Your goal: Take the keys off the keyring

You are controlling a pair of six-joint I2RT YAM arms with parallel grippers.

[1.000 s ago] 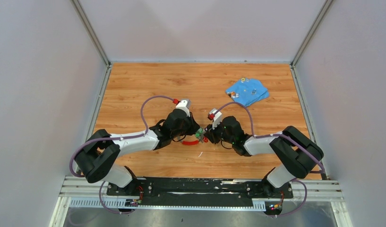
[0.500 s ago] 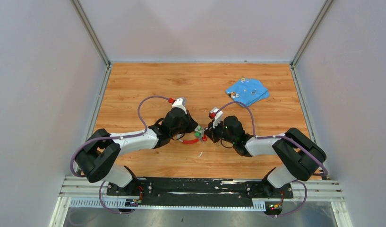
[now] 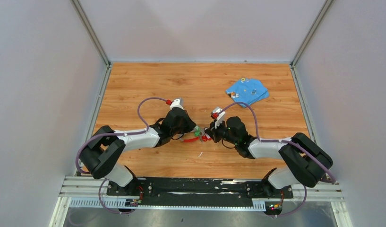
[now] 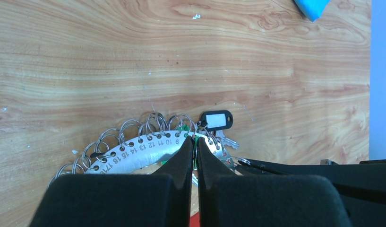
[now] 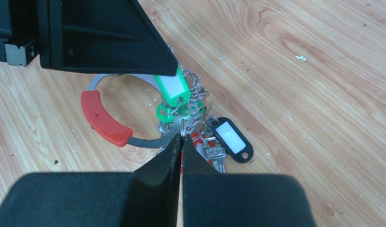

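The keyring (image 5: 144, 141) is a flat metal band with numbered holes (image 4: 134, 153) and a red sleeve (image 5: 106, 120). It lies between the grippers in the top view (image 3: 190, 141). Several small split rings, silvery keys (image 5: 213, 153), a green tag (image 5: 171, 90) and a black tag (image 5: 233, 139) hang on it. My left gripper (image 4: 196, 139) is shut on the green tag at the band's rim; it also shows in the top view (image 3: 193, 132). My right gripper (image 5: 181, 135) is shut on a thin split ring at the band's end, opposite the left (image 3: 207, 137).
A blue flat piece (image 3: 247, 91) with small bits on it lies at the back right of the wooden table (image 3: 148, 85); its corner shows in the left wrist view (image 4: 311, 5). Grey walls and metal rails enclose the table.
The left wrist has drawn slightly left and back, and the right gripper has risen a little. The ring and tags shifted a little between them. Both grippers stay shut.
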